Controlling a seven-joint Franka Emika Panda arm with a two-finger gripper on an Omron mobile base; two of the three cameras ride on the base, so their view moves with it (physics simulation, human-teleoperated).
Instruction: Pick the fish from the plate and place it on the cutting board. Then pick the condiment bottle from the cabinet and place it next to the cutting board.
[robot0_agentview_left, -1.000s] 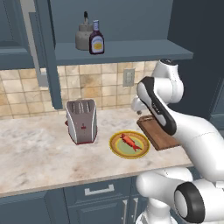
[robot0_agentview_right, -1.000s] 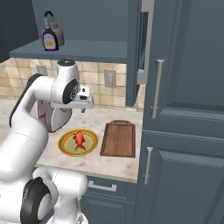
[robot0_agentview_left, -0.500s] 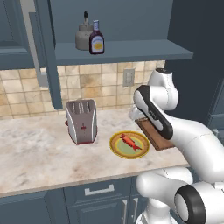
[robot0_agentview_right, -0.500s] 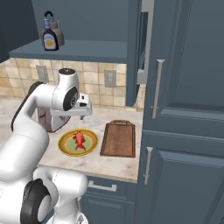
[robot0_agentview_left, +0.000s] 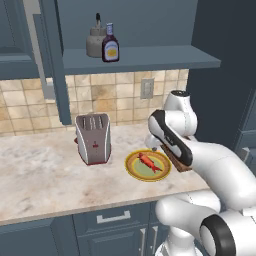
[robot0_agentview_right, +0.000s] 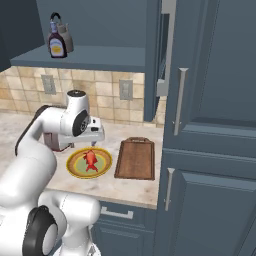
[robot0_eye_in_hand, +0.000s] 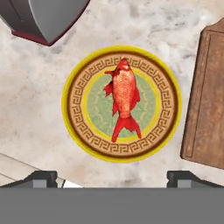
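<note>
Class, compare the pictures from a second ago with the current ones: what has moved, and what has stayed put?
The white arm has swung its open two-finger gripper down and in over the round yellow-rimmed plate; it holds nothing. The small red-orange fish lies on the plate as before, the dark brown wooden cutting board sits beside it, and the dark brown condiment bottle remains on the cabinet shelf.

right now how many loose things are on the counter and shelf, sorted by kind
Food, red-orange fish: 1
Dishes, round yellow-rimmed plate: 1
Boards, dark brown wooden cutting board: 1
Appliances, silver toaster: 1
Bottles, dark brown condiment bottle: 1
Pots, grey round pot: 1
Total: 6
</note>
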